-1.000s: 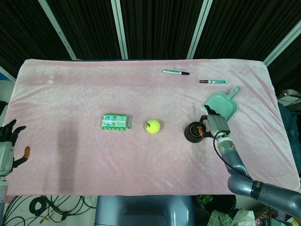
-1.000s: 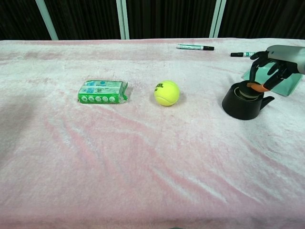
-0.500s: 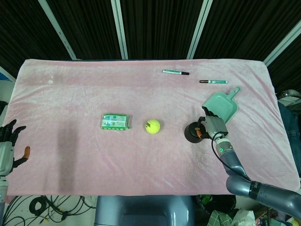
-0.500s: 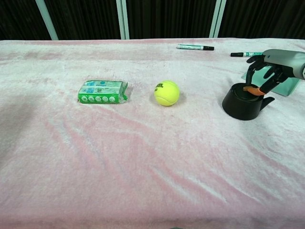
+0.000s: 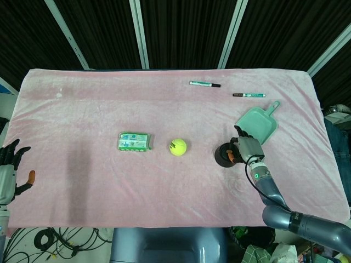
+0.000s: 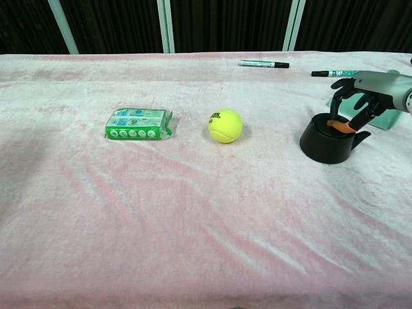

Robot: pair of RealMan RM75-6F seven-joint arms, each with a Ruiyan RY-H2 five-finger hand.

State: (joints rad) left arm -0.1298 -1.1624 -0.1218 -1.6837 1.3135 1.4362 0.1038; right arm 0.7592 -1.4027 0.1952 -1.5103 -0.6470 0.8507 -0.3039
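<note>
While the left hand [image 5: 8, 170] hangs off the table's left edge, fingers spread and holding nothing, the right hand [image 6: 360, 103] sits over a black cup [image 6: 327, 140] on the pink cloth [image 6: 193, 212]. Its fingers curl down onto the middle of the cup's lid; whether they grip is unclear. The cup stands upright, mouth upward, its short handle pointing right, just left of and below the hand. A green dustpan [image 5: 258, 121] lies just behind.

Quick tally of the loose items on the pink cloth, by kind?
Markers: 2
Tennis ball: 1
Green packet: 1
Black cup: 1
Teal dustpan: 1
Total: 6
</note>
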